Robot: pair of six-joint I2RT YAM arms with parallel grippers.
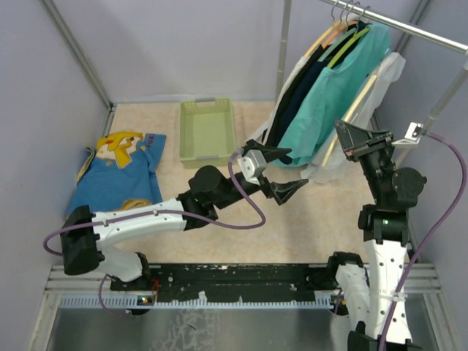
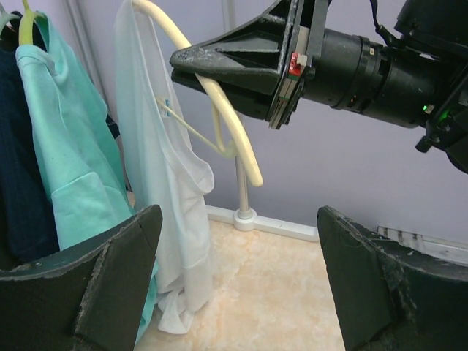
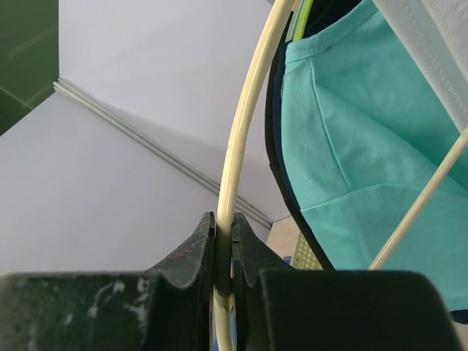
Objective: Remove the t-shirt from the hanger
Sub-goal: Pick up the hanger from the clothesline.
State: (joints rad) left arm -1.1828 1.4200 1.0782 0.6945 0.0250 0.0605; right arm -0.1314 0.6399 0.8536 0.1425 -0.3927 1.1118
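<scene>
Well left of the green basket, one blue shirt with a yellow cartoon print lies flat on the floor. Its near corner is hidden under the left arm. There is a single basket.

Just right of the basket and nearer the arm bases, the left claw hangs with its two fingers spread wide apart and nothing between them. Its own camera cuts both fingers off at the bottom edge.

Further right of the basket, clothes hang from one metal rail. One dark navy shirt, one teal shirt and one white t-shirt can be made out, with a pale garment on the basket side of the navy one. The hooks bunch together at the top, so the hangers cannot be counted for sure.

The white t-shirt hangs farthest from the basket, draped on the cream hanger, with its hem crumpled near the floor. One curved arm of that hanger sticks out bare, and its hook is out of frame.

The right claw is clamped on that bare arm, one finger pressed to each side.
</scene>
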